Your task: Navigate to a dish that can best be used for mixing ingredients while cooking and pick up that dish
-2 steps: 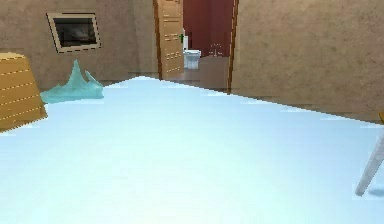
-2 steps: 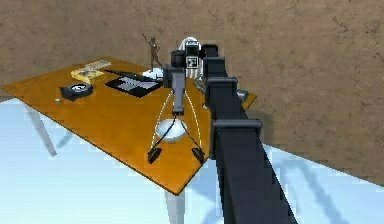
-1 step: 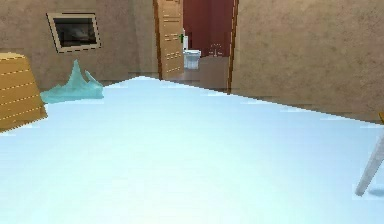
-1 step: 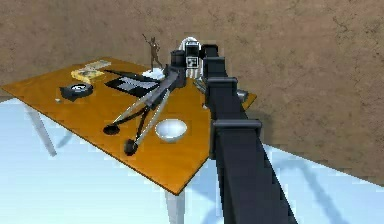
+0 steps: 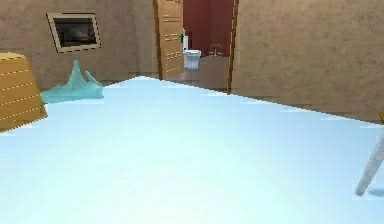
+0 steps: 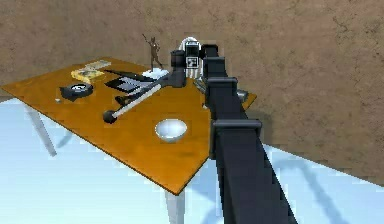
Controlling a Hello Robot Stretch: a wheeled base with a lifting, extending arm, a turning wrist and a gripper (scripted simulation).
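A pale round bowl [image 6: 172,129] is seen on the orange desk [image 6: 125,142], toward the desk's near corner, just left of the dark arm [image 6: 238,145] and apart from the other things. The tool [image 6: 172,78] is seen at the arm's far end, over the desk's far half. Whether anything is held by it cannot be told, since things lie on the desk at and behind it. A long grey rod-like thing [image 6: 135,102] is laid across the desk's middle, one end near the tool. A dark flat thing [image 6: 125,83] lies beyond it, and a small brown statue [image 6: 152,47] stands by the far edge. A yellow thing [image 6: 92,70] and a dark round thing [image 6: 75,92] are placed toward the left corner. In the forward view, an open wooden door [image 5: 170,38] is seen across a pale floor [image 5: 190,150], with a white toilet [image 5: 192,57] beyond it, a framed panel [image 5: 73,33] on the wall, wooden drawers [image 5: 18,90] and a teal heap [image 5: 75,85].
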